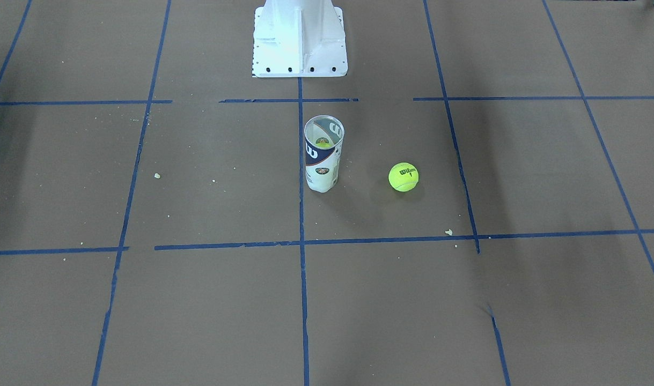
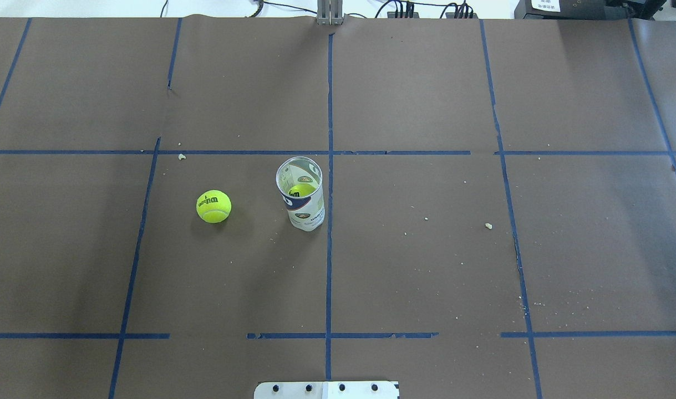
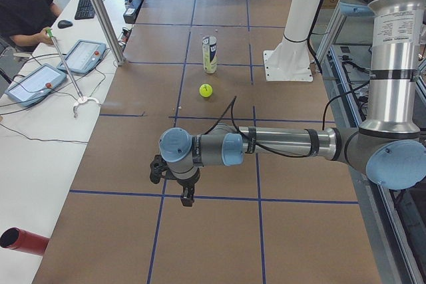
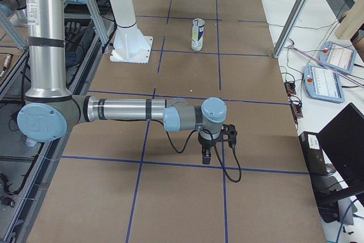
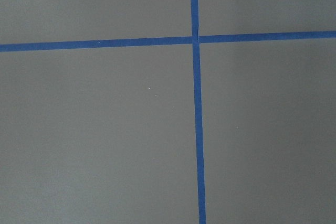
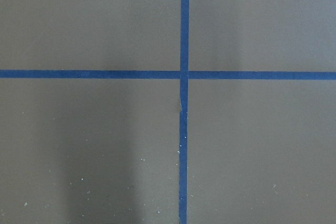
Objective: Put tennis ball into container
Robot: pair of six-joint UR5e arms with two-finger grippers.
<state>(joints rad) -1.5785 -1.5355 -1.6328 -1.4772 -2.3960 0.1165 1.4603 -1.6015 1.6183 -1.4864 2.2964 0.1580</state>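
The tennis ball (image 2: 213, 206) lies on the brown table, yellow-green with black lettering; it also shows as tennis ball (image 1: 403, 177) and tennis ball (image 3: 206, 90). To its right in the overhead view the container (image 2: 300, 193) stands upright and open-topped, a dim second ball inside it; the same container (image 1: 323, 153) appears in the front view, as container (image 3: 210, 54) and container (image 4: 197, 34). My left gripper (image 3: 187, 197) hangs far from both, near the table's left end. My right gripper (image 4: 207, 156) hangs near the right end. Whether either is open, I cannot tell.
The white robot base (image 1: 300, 40) stands behind the container. Blue tape lines cross the table (image 2: 426, 249). Operator tablets (image 3: 33, 81) and a person (image 3: 23, 4) sit beside the left end; a red tube (image 3: 23, 241) lies off the table edge.
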